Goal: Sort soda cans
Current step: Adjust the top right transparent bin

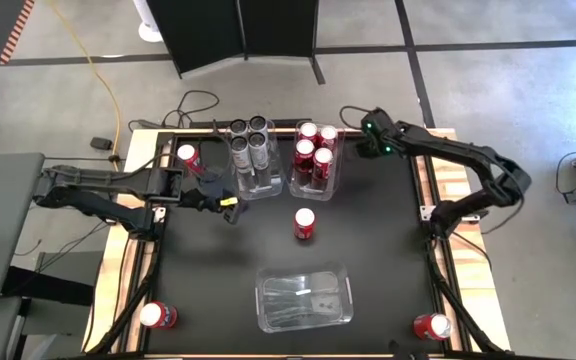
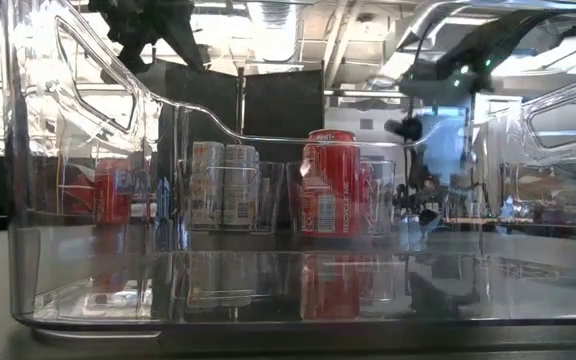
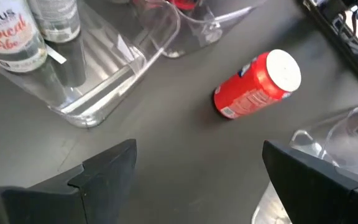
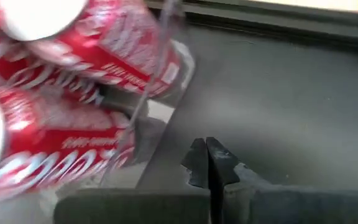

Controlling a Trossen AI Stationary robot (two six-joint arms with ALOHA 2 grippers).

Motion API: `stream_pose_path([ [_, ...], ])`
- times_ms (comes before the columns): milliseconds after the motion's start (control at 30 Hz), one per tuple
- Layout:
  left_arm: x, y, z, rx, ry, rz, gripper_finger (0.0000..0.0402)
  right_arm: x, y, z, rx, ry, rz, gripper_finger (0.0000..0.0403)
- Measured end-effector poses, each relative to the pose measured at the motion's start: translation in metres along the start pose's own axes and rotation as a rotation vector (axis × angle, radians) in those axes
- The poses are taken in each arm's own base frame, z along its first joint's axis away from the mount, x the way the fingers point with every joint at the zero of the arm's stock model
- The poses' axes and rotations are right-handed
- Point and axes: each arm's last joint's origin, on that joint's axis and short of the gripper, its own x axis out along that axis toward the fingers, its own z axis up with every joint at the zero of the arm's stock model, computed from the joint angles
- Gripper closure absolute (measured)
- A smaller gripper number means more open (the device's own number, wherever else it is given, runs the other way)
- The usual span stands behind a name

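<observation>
A red soda can (image 1: 305, 224) (image 3: 257, 84) stands upright on the black table, alone at its middle. My left gripper (image 1: 226, 205) (image 3: 199, 154) hovers open to the left of it, and nothing is between its fingers. Several silver soda cans (image 1: 251, 143) stand in a clear bin (image 1: 258, 185) at the far side. Several red cans (image 1: 315, 150) (image 4: 73, 93) fill the clear bin (image 1: 320, 188) to its right. My right gripper (image 1: 368, 132) (image 4: 207, 163) is shut and empty, just right of that bin, above bare table.
An empty clear bin (image 1: 305, 297) lies at the near middle and fills the low view. Single red cans stand at the far left (image 1: 187, 155), the near left corner (image 1: 155, 316) and the near right corner (image 1: 431, 326). Bare table lies right of centre.
</observation>
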Motion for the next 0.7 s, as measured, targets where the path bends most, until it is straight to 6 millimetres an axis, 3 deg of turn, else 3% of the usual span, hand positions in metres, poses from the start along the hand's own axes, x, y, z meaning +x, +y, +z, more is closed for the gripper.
stream_pose_path([
  [267,0.000,0.000,-0.001,0.003,0.006,0.004,0.0060,0.040,0.006,0.007,0.107,0.005,0.121,0.0401],
  [700,-0.001,0.001,-0.005,-0.013,0.033,0.026,0.0060,0.069,0.013,0.009,0.158,-0.010,0.212,0.0402],
])
